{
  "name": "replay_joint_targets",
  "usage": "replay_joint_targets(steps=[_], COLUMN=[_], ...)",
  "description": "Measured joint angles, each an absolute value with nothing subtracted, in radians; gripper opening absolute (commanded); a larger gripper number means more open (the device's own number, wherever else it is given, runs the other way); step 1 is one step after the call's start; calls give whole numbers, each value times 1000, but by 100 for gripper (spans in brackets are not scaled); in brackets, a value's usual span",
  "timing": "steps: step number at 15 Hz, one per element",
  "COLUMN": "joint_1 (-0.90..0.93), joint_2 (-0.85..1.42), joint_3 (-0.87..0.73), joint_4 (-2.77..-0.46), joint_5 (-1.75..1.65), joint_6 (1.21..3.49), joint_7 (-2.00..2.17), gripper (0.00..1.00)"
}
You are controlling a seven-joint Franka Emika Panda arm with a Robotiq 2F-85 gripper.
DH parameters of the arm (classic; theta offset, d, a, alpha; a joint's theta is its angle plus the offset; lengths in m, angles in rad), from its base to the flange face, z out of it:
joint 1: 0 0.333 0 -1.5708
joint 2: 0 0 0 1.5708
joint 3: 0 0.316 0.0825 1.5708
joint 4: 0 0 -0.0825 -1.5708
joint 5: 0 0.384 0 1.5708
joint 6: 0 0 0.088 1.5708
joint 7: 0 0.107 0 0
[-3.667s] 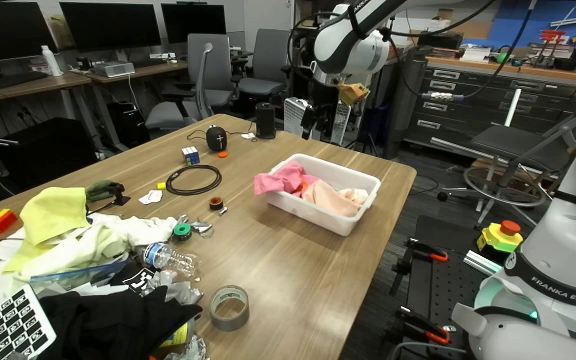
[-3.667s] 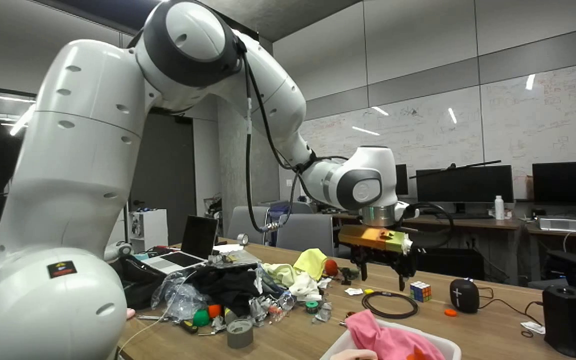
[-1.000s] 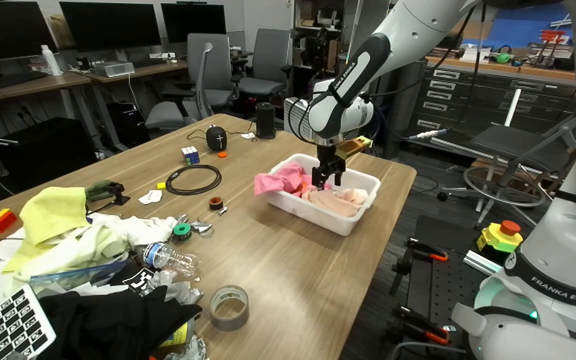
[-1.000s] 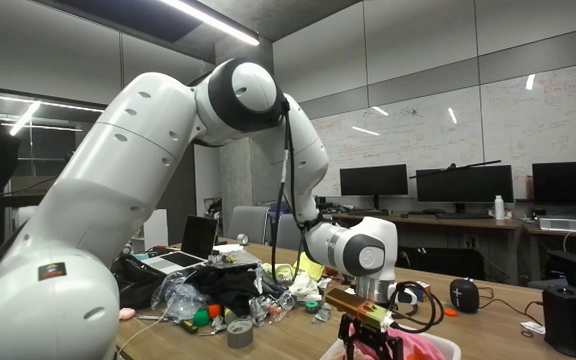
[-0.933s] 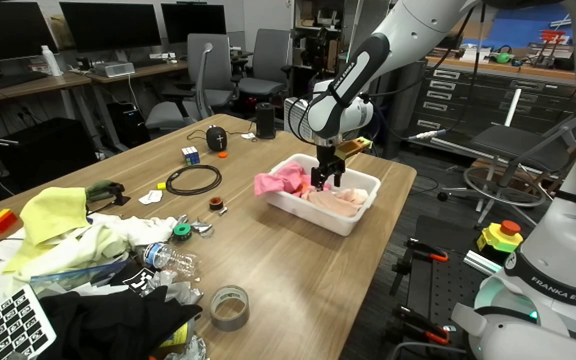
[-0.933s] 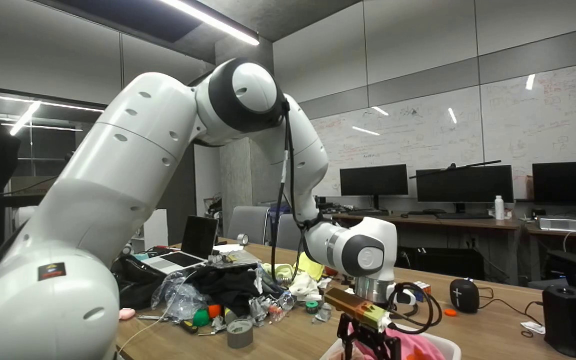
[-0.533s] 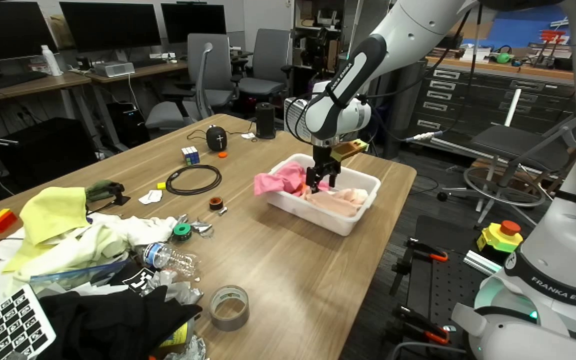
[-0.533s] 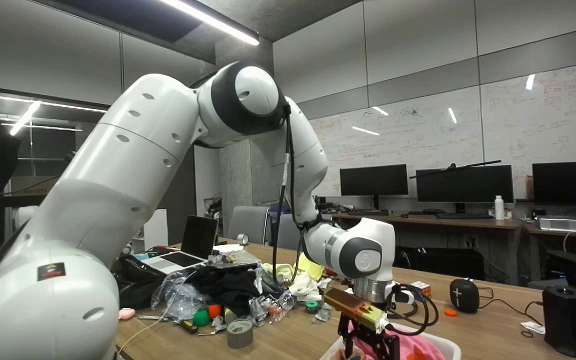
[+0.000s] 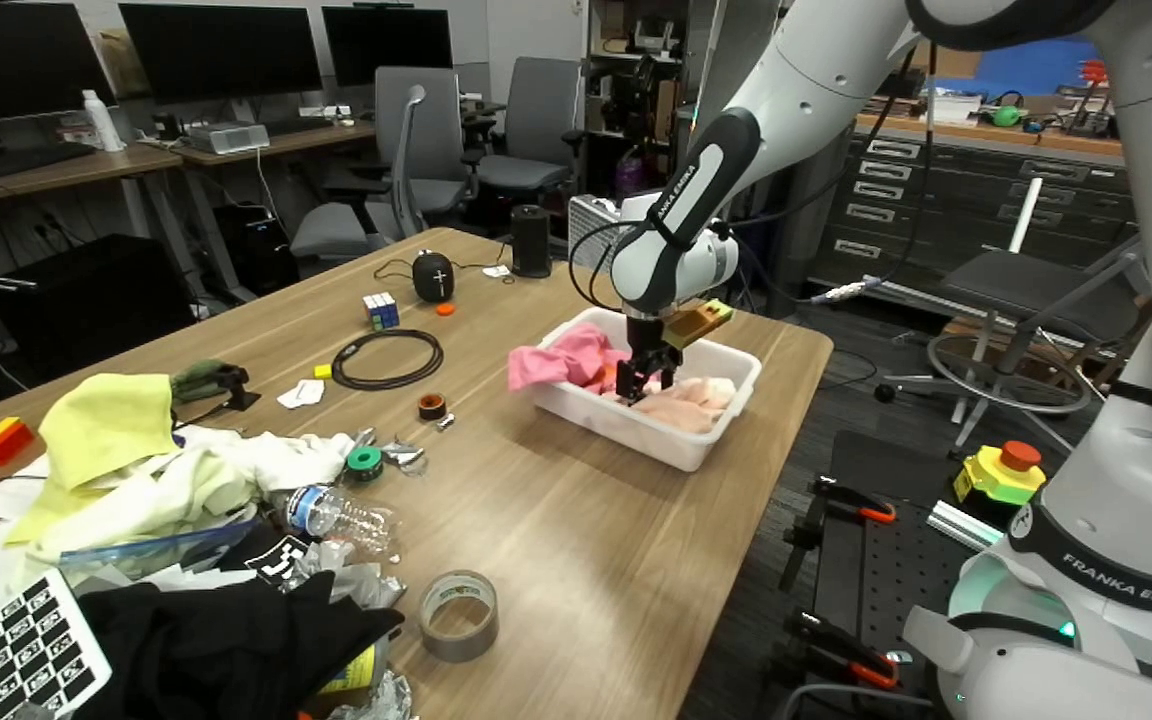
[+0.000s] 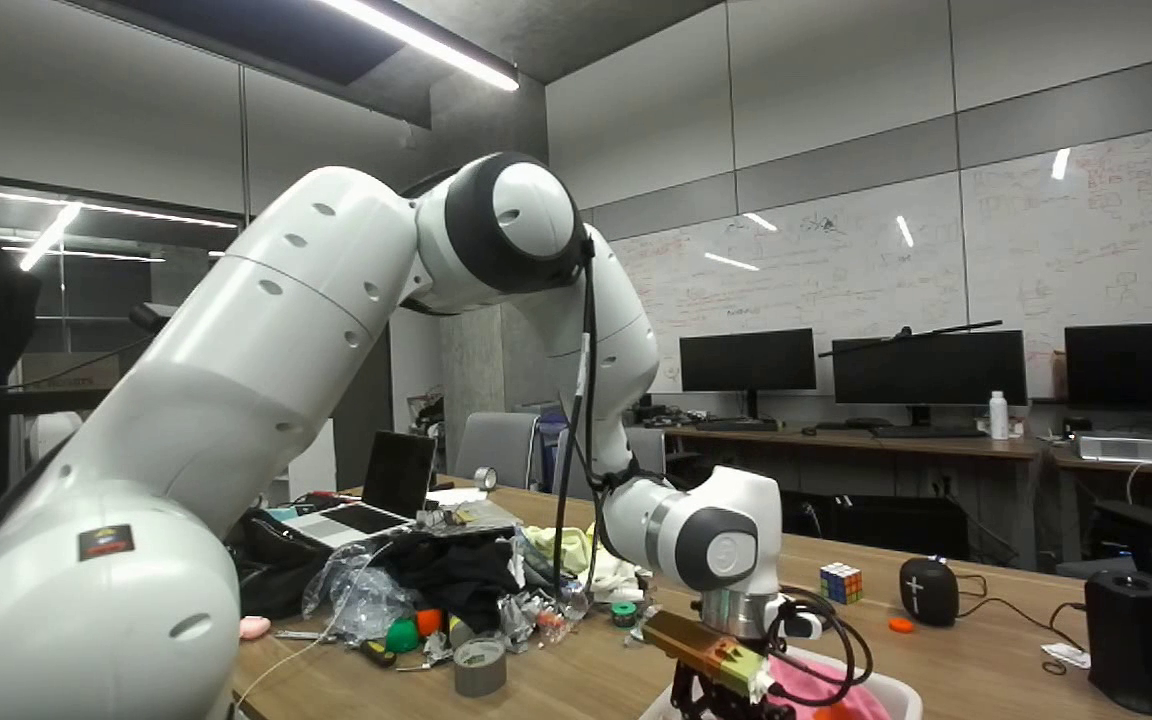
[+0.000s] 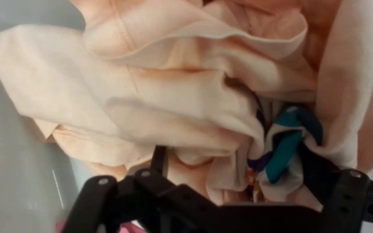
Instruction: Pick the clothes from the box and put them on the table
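Note:
The white box (image 9: 626, 432) stands on the wooden table (image 9: 556, 560); part of it shows in an exterior view (image 10: 898, 692). A peach cloth (image 9: 688, 405) lies crumpled inside it. A pink cloth (image 9: 566, 360) hangs over the box's far-left end. My gripper (image 9: 648, 382) points down into the box at the peach cloth. In the wrist view my gripper (image 11: 236, 161) is open, its fingers wide apart, with folds of the peach cloth (image 11: 180, 113) and its teal patch (image 11: 282, 155) between them. The right fingertip is dark and partly hidden by cloth.
A coiled cable (image 9: 388, 360), Rubik's cube (image 9: 381, 311), round speaker (image 9: 433, 277) and small tape roll (image 9: 432, 406) lie left of the box. A pile of clothes (image 9: 226, 470), a bottle (image 9: 341, 518) and a grey tape roll (image 9: 458, 615) are nearer.
My gripper has come down from above the box into it. In the last half second it has sunk lower into the peach cloth, pressing it down. The box has stayed put.

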State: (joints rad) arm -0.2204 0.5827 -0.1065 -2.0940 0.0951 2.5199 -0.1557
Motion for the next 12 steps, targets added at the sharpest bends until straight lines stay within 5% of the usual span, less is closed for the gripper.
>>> replay_joint_targets(steps=[2,9,12], joint_1=[-217,-216,-220], joint_2=[597,605,595], joint_3=[-106,-105,-105], joint_4=[-2096,-2098,-2094], joint_5=[91,92,92], joint_6=[2522,2544,2550], joint_7=[-151,-143,-137], gripper=[73,18,4])
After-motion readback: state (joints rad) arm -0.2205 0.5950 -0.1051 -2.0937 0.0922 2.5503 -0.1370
